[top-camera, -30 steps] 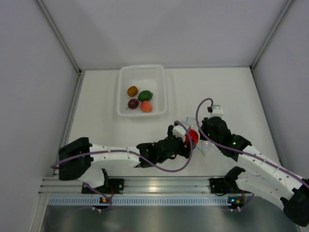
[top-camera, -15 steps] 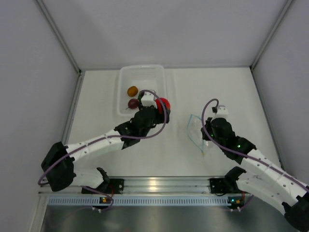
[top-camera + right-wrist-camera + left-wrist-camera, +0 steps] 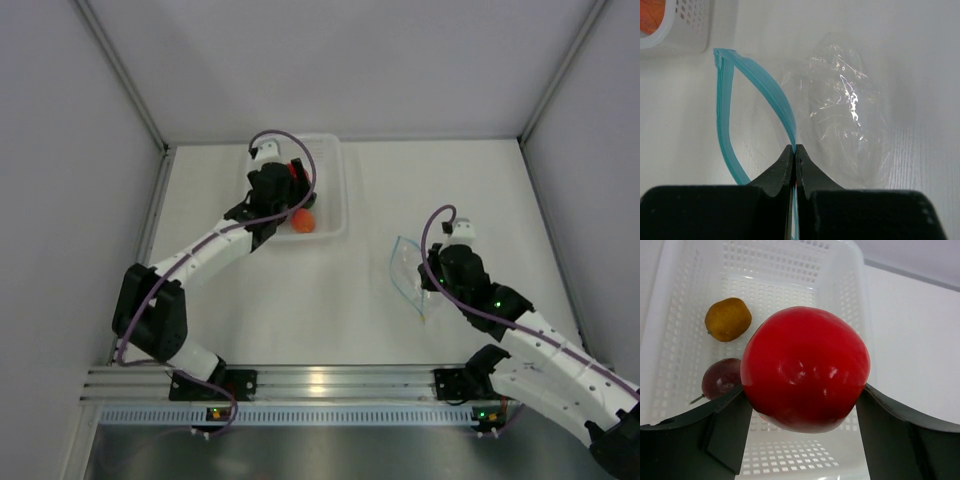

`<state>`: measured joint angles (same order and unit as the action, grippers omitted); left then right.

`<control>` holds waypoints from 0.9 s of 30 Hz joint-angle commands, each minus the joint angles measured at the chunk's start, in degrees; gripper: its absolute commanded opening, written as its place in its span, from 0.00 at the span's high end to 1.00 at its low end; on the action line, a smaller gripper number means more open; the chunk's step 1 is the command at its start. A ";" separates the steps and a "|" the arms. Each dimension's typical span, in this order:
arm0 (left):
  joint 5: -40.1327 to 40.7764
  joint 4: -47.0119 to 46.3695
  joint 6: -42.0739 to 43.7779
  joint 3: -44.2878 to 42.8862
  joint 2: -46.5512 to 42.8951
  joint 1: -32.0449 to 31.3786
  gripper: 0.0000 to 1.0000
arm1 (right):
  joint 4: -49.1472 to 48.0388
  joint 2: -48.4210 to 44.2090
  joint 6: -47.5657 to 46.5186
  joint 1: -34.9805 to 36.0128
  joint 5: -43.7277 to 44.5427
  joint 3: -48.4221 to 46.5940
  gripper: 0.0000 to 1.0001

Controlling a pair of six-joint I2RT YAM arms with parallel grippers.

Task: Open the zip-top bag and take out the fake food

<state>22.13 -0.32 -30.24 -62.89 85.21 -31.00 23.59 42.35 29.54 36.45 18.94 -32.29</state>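
Note:
My left gripper [image 3: 287, 178] is shut on the red fruit [image 3: 805, 367] and holds it above the white perforated tub [image 3: 790, 270]. In the tub lie a brownish-orange fruit [image 3: 728, 319], a dark maroon fruit [image 3: 721, 379] and an orange fruit [image 3: 303, 221]. The green fruit is hidden under my left wrist. My right gripper [image 3: 794, 149] is shut on the teal zip strip [image 3: 722, 115] of the clear zip-top bag [image 3: 840, 110]. The bag [image 3: 408, 268] is held up by its rim with its mouth gaping open and looks empty.
The tub [image 3: 343, 200] stands at the back of the white table, left of centre. Grey walls close in the left, right and far sides. A metal rail with the arm bases [image 3: 320, 385] runs along the near edge.
My left arm has carried the red fruit from the bag's mouth back and left to over the tub. My right gripper has kept its hold on the zip strip, nearly still.

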 commanded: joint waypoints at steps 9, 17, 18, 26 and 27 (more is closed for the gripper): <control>-9.73 6.20 3.26 -20.68 20.16 9.90 0.88 | -1.44 -1.30 -1.50 -1.11 -1.45 0.30 1.00; -16.68 8.58 4.92 -28.16 29.31 13.51 0.33 | -1.89 -0.69 -2.03 -1.11 -2.06 -0.40 1.00; -18.42 8.49 5.27 -28.94 29.66 13.60 0.29 | -1.89 -0.69 -2.03 -1.03 -2.15 -0.31 1.00; -24.05 8.75 6.07 -30.44 28.26 13.60 0.02 | -1.97 -0.08 -2.20 -1.11 -1.80 -0.66 1.00; -24.41 9.02 5.98 -30.71 27.91 13.60 0.02 | -1.80 0.45 -2.29 -1.11 -1.63 -0.93 1.00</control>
<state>1.50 9.41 -25.21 -90.61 115.77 -17.37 23.53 42.17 28.03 36.18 16.84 -32.23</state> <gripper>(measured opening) 0.983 0.003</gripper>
